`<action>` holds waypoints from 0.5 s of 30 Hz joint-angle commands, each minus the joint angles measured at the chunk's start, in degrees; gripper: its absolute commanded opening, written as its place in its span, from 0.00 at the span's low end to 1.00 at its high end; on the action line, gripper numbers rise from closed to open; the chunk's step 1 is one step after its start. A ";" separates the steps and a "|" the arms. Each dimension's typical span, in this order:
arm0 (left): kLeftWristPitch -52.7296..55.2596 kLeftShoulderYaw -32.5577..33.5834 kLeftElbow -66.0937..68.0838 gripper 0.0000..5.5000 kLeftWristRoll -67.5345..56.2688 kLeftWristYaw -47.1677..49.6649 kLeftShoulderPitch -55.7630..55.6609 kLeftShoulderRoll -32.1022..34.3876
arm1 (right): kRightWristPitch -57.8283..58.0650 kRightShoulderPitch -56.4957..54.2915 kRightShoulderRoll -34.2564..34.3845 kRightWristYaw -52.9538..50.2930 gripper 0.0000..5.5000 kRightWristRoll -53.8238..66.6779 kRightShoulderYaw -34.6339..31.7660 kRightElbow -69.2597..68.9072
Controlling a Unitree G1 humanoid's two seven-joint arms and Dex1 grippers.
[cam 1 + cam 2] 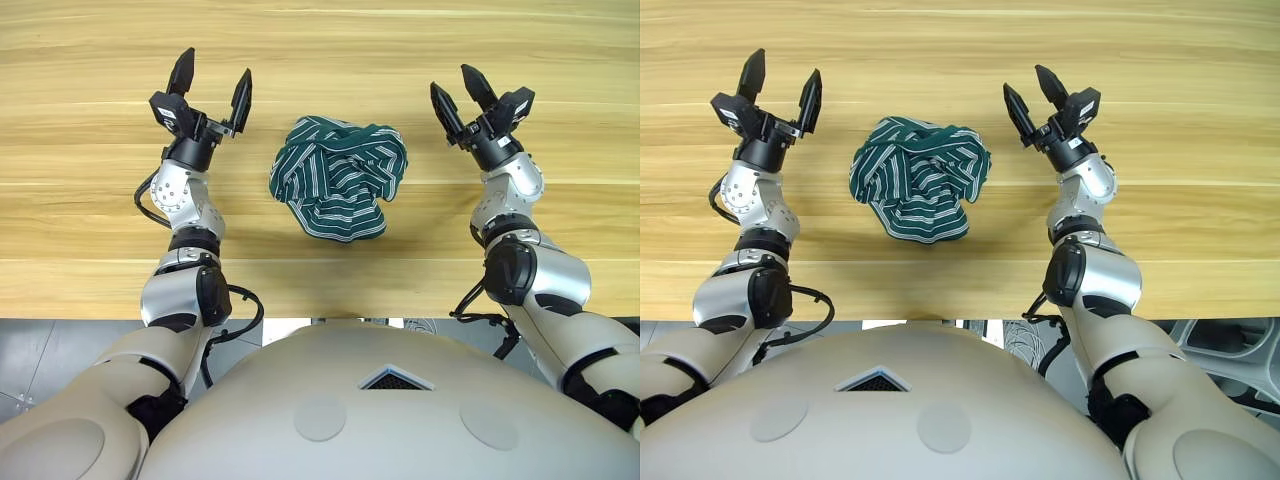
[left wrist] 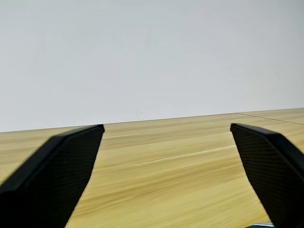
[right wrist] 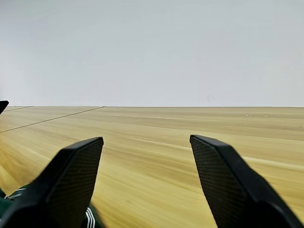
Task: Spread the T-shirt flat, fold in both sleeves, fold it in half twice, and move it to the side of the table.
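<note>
Wooden table point(image 1: 320, 40), white wall point(image 2: 152, 57) behind, bears crumpled T-shirt point(image 1: 338, 178) between left claw point(image 1: 216, 62) and right claw point(image 1: 450, 78), both gaping.

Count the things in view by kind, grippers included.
Crumpled green-and-white striped T-shirt: 1
Black two-finger grippers, both open: 2 (left gripper, right gripper)
Light wooden table: 1
Total: 4

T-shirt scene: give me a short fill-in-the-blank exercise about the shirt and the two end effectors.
1. The green T-shirt has ____ stripes.
2. It lies crumpled on the table, ____ the left end effector and the right end effector.
3. Both end effectors are ____, holding nothing.
Missing words: white; between; open.
</note>
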 commanded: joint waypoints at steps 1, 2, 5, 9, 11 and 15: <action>0.70 -0.22 -0.27 0.87 0.27 -0.72 0.50 0.57 | 0.57 0.48 -0.08 0.68 0.62 -0.07 0.03 -0.32; 0.74 -0.21 -0.27 0.87 0.25 -0.81 0.49 0.56 | 0.65 0.50 -0.08 0.80 0.62 -0.07 0.03 -0.33; 0.76 -0.11 -0.20 0.87 0.23 -0.95 0.48 0.54 | 0.89 0.51 -0.06 1.15 0.62 -0.05 0.05 -0.33; 0.74 -0.08 -0.05 0.87 0.32 -0.92 0.33 0.55 | 0.92 0.49 -0.08 1.26 0.62 -0.11 0.02 -0.33; 0.73 -0.07 0.00 0.87 0.33 -0.92 0.28 0.58 | 0.85 0.49 -0.09 1.16 0.62 -0.13 0.00 -0.35; 0.73 -0.07 -0.04 0.87 0.31 -0.96 0.30 0.59 | 0.51 0.52 -0.19 0.92 0.62 -0.12 -0.07 -0.42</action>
